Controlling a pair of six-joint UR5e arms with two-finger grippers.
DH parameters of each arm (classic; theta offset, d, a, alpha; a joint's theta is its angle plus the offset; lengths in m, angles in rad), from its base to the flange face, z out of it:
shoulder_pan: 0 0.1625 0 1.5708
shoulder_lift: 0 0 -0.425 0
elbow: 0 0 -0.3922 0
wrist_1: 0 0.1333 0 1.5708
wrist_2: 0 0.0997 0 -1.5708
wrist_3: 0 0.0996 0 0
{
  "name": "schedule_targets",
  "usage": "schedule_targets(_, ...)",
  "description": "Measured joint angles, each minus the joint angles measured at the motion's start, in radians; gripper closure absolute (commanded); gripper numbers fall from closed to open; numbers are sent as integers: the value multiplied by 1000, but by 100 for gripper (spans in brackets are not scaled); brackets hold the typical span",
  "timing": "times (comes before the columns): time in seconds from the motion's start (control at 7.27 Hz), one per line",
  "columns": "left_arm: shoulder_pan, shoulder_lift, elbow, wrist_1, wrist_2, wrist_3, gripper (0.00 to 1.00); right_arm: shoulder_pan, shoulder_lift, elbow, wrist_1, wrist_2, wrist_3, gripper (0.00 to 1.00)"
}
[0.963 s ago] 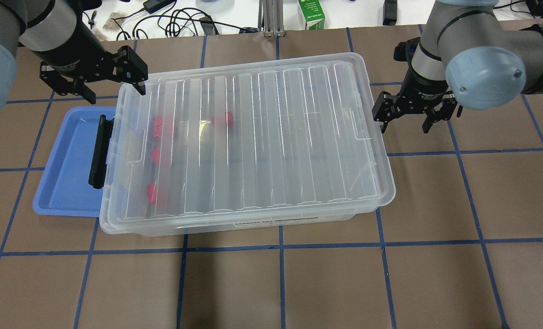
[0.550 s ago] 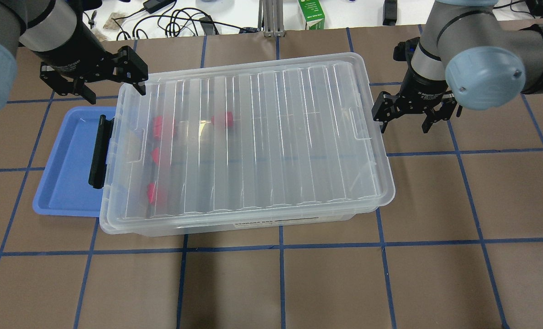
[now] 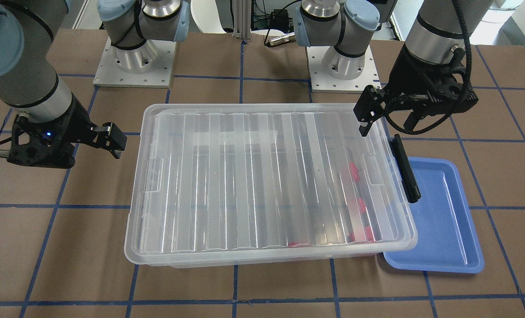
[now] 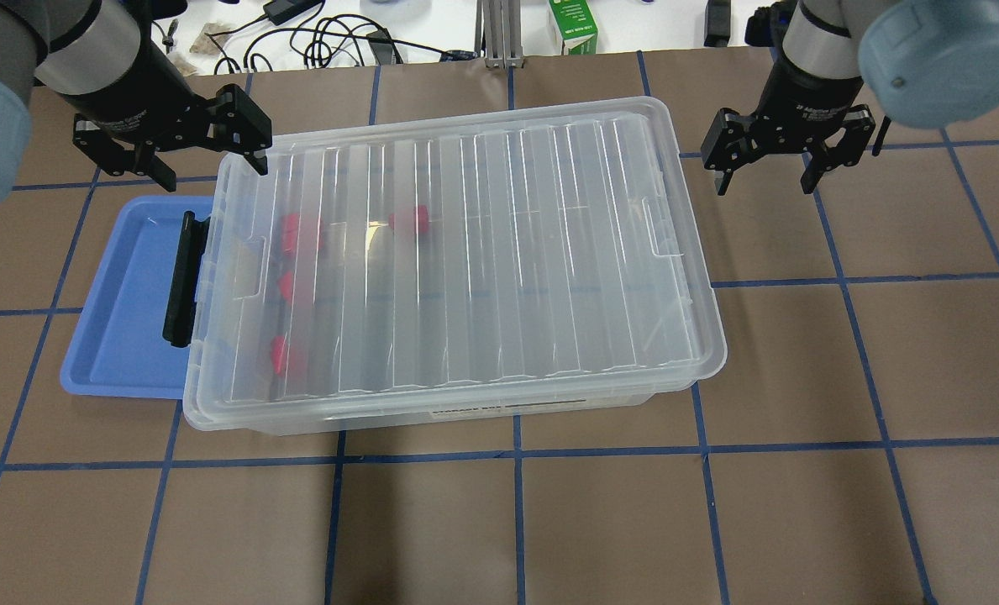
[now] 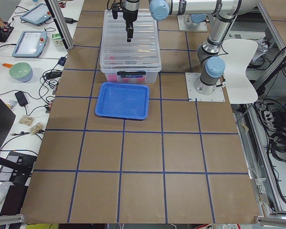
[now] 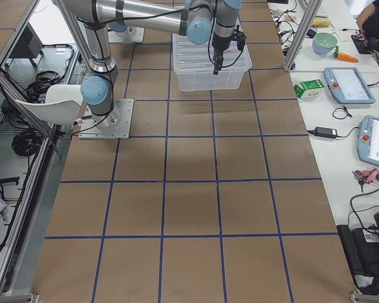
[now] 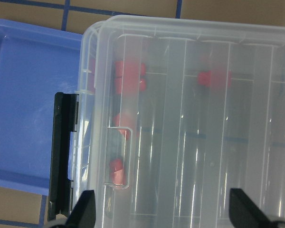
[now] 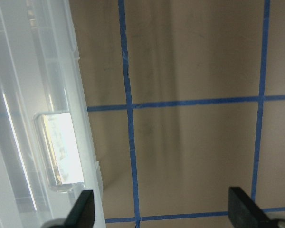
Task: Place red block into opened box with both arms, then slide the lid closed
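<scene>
The clear box (image 4: 381, 420) lies mid-table with the ribbed lid (image 4: 499, 252) resting over it. Its black bar (image 4: 181, 281) is at the left end. Through the lid I see several red blocks, among them one red block (image 4: 411, 220) and another (image 7: 213, 78), all near the bar end. My left gripper (image 4: 211, 168) hangs open above the lid's far left corner, holding nothing; in the left wrist view the left gripper (image 7: 164, 213) straddles the lid. My right gripper (image 4: 764, 185) is open and empty, off the lid's right end over bare table.
A blue tray (image 4: 121, 294) lies partly under the box's left end, with nothing on its visible part. A green carton (image 4: 572, 25) and cables (image 4: 323, 42) sit beyond the table's far edge. Brown table surface with blue tape lines extends in front and to the right.
My right gripper has moved up off the lid's right end, still open. The left gripper, box and lid have not moved.
</scene>
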State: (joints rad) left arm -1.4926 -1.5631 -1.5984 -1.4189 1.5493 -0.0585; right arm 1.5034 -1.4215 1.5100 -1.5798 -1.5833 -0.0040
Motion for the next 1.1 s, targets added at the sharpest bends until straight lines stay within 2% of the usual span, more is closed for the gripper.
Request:
schedule_targets(0.41,0,0,0,0,0,0,0,13,-119,-19,113,11,72,0)
schedule_targets(1.1,5,-1,2,6,-1,8,0,51,-138,15,132,11,74,0)
